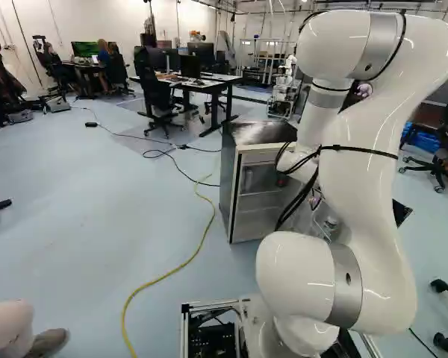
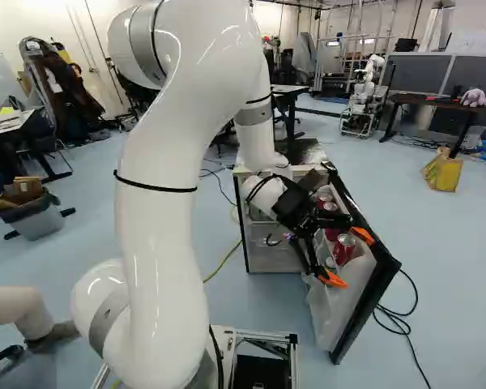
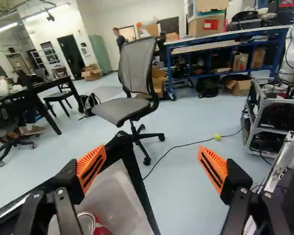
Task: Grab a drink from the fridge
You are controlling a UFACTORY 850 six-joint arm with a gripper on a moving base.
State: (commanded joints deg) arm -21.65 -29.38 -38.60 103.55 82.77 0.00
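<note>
Gripper (image 3: pixel 152 167) — fingers wide apart, holding nothing; cans (image 2: pixel 344 249) stand inside the open door (image 2: pixel 367 303), near it. Likely fault: lowered off-centre, one finger strikes the door's rim — swinging the cans away.

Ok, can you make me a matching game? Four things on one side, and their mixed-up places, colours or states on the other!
Things:
1. drink cans
2. fridge door
3. gripper
4. nearest chair in the wrist view

Clues:
A. fingers spread apart
B. grey, on wheels
C. red, standing in the door
D. swung open

Right pairs: 1-C, 2-D, 3-A, 4-B
</note>
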